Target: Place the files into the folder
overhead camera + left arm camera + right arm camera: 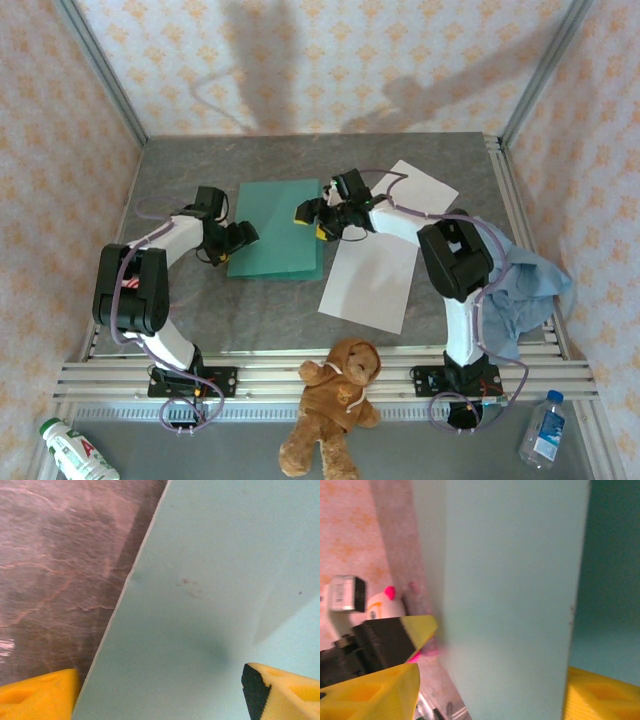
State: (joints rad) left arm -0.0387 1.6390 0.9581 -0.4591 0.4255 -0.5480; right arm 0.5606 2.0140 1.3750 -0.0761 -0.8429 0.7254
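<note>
On the table [200, 180] in the top external view, the teal folder [272, 235] lay near centre, with the left gripper [243, 236] at its 9 o'clock edge and the right gripper [312, 221] at its 3 o'clock edge. A white sheet [372, 278] lay at the folder's 4 o'clock and a second white sheet [425, 188] at its 2 o'clock.

In the left wrist view, the left gripper's yellow fingers [40, 697] stood spread, straddling the folder's edge.

In the right wrist view, the right gripper's fingers [375, 697] stood apart with a pale folder panel between them.
</note>
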